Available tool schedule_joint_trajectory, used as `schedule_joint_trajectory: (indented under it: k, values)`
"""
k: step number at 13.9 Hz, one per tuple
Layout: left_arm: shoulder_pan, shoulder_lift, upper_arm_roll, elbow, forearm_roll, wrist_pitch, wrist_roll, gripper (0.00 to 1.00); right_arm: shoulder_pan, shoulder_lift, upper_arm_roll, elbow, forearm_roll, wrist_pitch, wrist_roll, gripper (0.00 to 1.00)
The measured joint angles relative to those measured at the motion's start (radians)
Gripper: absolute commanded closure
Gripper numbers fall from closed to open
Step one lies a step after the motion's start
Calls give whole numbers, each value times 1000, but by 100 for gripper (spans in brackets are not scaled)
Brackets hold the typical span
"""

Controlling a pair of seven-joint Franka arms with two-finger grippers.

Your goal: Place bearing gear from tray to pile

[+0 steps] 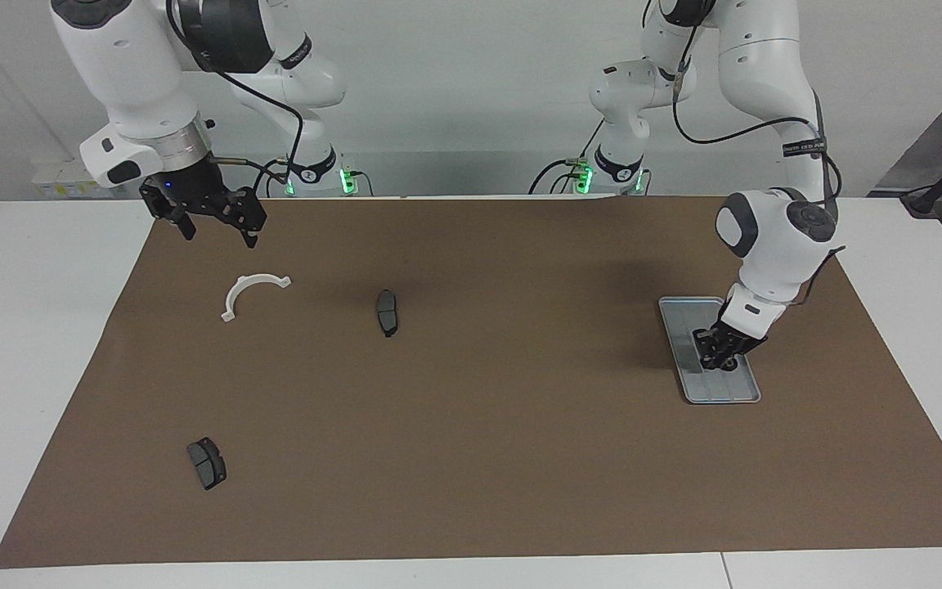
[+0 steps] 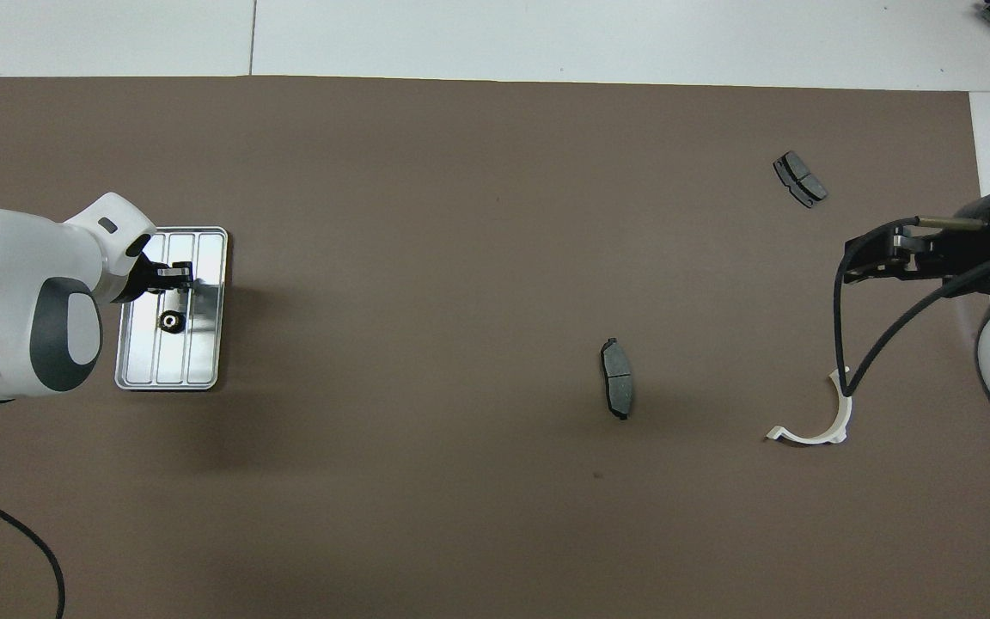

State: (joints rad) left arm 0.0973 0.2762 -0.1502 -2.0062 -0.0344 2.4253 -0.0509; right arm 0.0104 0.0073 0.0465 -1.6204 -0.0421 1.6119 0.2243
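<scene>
The bearing gear (a small dark ring with a pale centre) lies in the tray, on the ridged floor near its middle. The tray sits on the brown mat at the left arm's end of the bench. The left gripper is down over the tray with its fingers beside the gear in the facing view. Toward the right arm's end lie the pile's parts, spread well apart: a white half-ring bracket, one brake pad near the mat's middle, and a second brake pad farther from the robots. The right gripper hangs released above the mat, over a spot near the bracket.
</scene>
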Motion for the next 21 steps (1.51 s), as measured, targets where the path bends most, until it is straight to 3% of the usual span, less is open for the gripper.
schedule_joint_trajectory:
  k: [8,10,13,14,15,18,21]
  values:
    - [-393,-2,-10,3,0,-28,-481,99,1,0,0,0,0,0,0,0]
    - [-463,-4,-10,-3,0,-28,-543,77,1,0,0,1,0,0,0,0]
    - [-521,-5,-10,-6,0,-29,-603,22,11,3,1,-7,0,27,0,0]
    - [-529,-6,-10,-6,0,-29,-624,8,21,4,1,-13,1,41,0,0]
    - [-532,-8,-9,-6,0,-29,-639,0,34,6,1,-22,1,58,4,0]
    - [-508,-17,9,5,0,-29,-650,1,102,11,2,-65,2,136,74,0]
    - [-371,-27,19,43,0,-36,-602,2,182,35,3,-109,2,218,162,0]
